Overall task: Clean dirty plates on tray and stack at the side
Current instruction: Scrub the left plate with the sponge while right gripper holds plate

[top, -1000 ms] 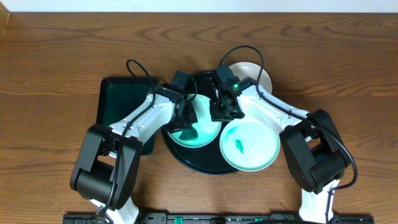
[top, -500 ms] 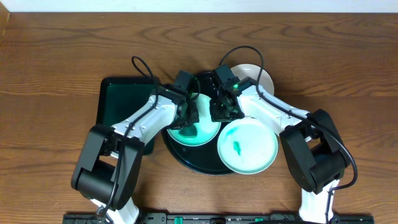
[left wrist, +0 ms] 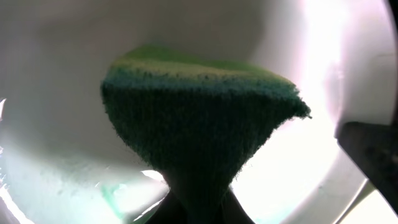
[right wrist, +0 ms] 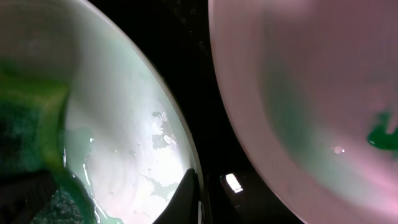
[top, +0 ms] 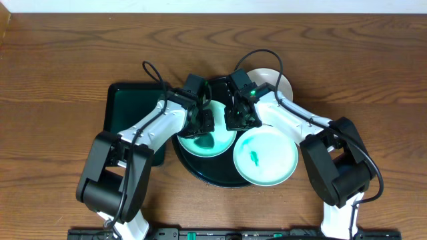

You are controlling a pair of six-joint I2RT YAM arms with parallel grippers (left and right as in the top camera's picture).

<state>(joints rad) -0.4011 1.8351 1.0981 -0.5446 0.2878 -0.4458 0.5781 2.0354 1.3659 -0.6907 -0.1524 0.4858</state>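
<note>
My pincer (right wrist: 198,199) is at the bottom, its tips pressed close together. It sits right at the rim of the wet plate (right wrist: 124,124), which fills the space to its left. That plate is white and pale green, shiny with water and thin green streaks. Far to the left of my pincer, a green sponge (right wrist: 28,124) lies on it. Straight ahead of my pincer is a dark strip of the black tray (right wrist: 186,62). To the right is the other plate (right wrist: 298,93), pale and blurry, with a green smear (right wrist: 382,134) at its far right side.
</note>
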